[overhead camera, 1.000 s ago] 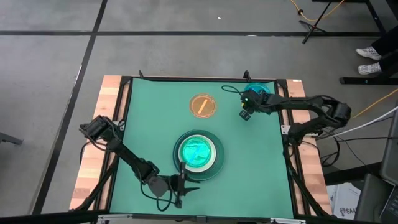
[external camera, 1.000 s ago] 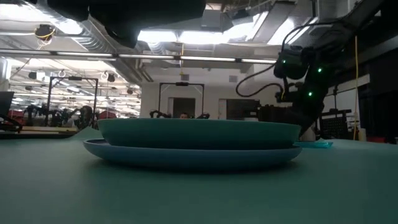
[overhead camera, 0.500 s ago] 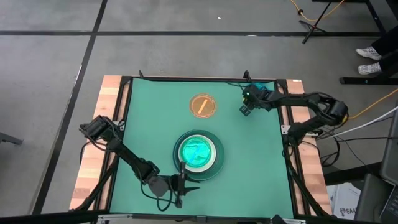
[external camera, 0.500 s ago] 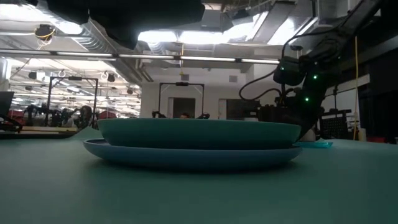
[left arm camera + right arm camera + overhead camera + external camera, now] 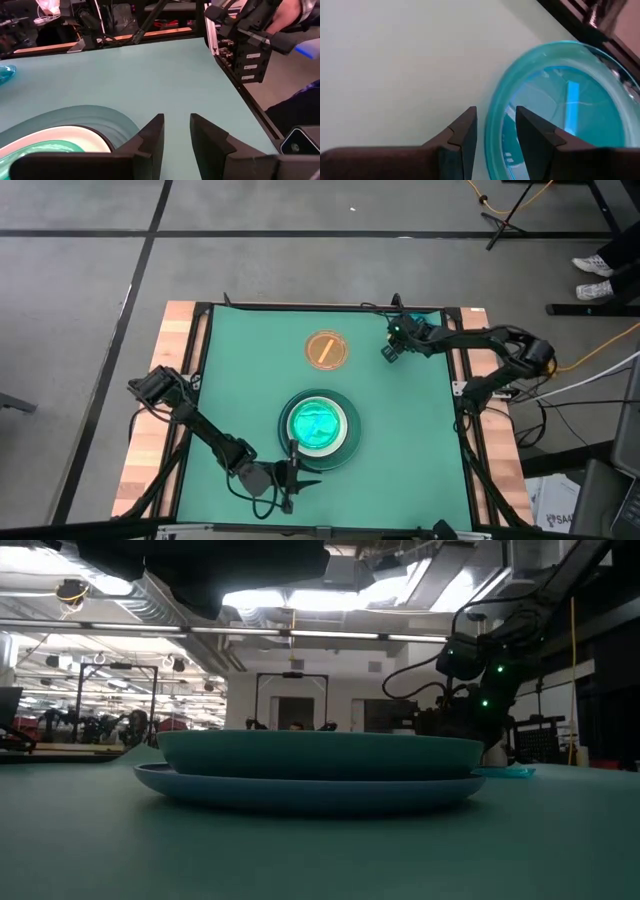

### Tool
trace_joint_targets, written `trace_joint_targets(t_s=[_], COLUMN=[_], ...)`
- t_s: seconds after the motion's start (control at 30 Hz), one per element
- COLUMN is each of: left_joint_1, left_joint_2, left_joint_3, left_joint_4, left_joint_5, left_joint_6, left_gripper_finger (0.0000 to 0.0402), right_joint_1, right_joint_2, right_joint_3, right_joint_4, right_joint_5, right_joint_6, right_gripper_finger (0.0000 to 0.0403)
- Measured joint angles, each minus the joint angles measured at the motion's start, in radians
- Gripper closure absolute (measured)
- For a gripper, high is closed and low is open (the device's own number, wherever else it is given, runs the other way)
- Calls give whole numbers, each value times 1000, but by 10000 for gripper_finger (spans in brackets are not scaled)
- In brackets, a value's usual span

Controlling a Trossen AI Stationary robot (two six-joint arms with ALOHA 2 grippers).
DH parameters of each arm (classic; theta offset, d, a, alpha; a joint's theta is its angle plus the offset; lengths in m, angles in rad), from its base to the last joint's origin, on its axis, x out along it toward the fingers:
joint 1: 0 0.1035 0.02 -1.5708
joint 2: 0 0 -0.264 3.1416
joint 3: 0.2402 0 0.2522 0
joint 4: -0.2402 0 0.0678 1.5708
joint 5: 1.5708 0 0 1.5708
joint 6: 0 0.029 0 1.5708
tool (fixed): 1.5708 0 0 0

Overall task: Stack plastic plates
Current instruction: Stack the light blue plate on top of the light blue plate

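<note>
Right gripper (image 5: 494, 131) is at the far right corner of the table (image 5: 250, 360), jaws parted with the near rim of the cyan plate (image 5: 560, 105) lying between them; it should descend squarely so one jaw passes inside the rim before closing. Against the earlier high view, it has shifted farther toward that corner. Left gripper (image 5: 175, 137) waits open beside the stack (image 5: 318, 428).
</note>
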State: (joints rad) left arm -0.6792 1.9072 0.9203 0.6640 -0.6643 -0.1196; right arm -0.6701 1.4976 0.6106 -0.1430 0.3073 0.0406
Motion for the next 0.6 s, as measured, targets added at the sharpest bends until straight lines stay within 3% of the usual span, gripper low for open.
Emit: trace_joint_targets(t_s=[0.43,0.6], left_joint_1=[0,0], left_joint_2=[0,0], left_joint_3=[0,0], left_joint_4=[-4,-5], left_joint_5=[0,0], left_joint_6=[0,-1], left_gripper_finger=[315,315], right_joint_1=[1,1], right_joint_2=[85,87], right_joint_3=[2,2], right_joint_4=[81,81], right_joint_5=[48,41], right_joint_6=[-40,-64], right_gripper_finger=[280,326])
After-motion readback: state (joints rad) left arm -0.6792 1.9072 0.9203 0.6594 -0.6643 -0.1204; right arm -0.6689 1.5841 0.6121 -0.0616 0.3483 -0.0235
